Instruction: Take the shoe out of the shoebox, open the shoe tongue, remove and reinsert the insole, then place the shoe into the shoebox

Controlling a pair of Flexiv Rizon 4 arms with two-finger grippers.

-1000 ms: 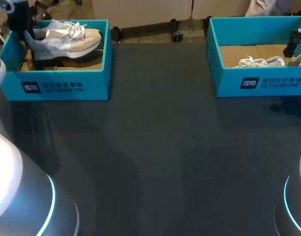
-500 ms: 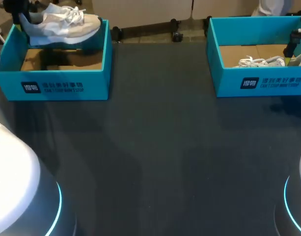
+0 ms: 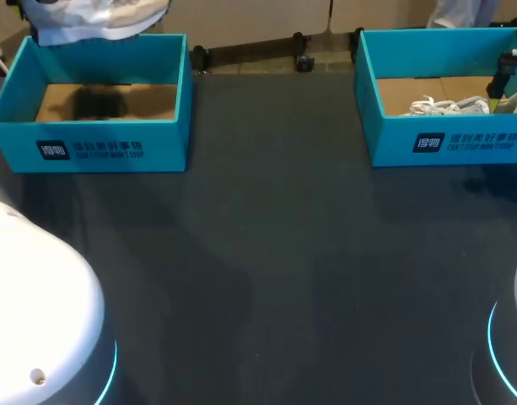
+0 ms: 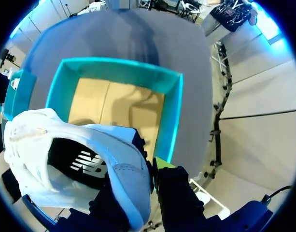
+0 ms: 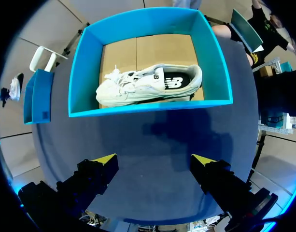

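the white shoe (image 3: 98,18) hangs clear above the left shoebox (image 3: 106,148), at eleven o'clock on the table (image 3: 275,253), its heel pinched between the two fingers of the left gripper (image 4: 143,179); the box's cardboard floor shows beneath it. at two o'clock a second shoebox (image 5: 148,108) holds another white shoe (image 5: 148,84); the right gripper (image 5: 153,162) hovers over the table just before that box, fingers spread wide
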